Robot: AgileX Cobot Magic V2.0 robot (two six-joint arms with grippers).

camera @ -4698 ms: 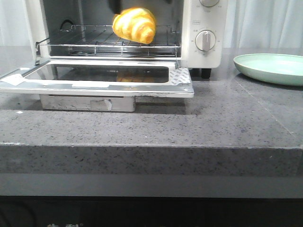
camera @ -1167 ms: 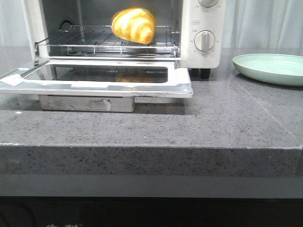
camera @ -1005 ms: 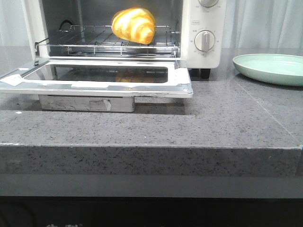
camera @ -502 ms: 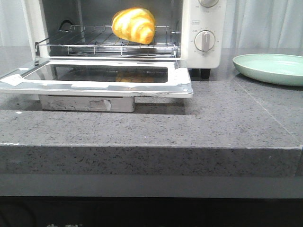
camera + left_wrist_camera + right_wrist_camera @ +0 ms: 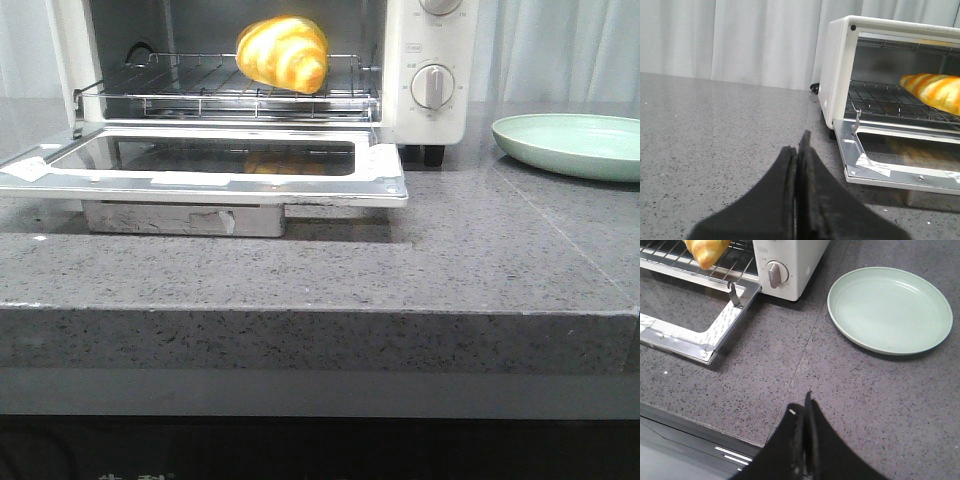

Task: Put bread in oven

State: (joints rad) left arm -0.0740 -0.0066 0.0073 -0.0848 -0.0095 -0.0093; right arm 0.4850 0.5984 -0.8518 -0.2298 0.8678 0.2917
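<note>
My left gripper [image 5: 796, 165] is pressed closed on nothing, parked low over the counter to the left of the toaster oven [image 5: 840, 65]. My right gripper [image 5: 805, 412] is likewise clenched empty, pulled back near the counter's front edge, with the pale green plate [image 5: 890, 310] bare beyond it. The bread [image 5: 284, 52] sits on the wire rack [image 5: 200, 95] inside the oven, unmoved over the last second; nothing dark hangs above it as it did earlier. The door [image 5: 380, 175] lies folded down. Placement looks done; closing up may remain.
</note>
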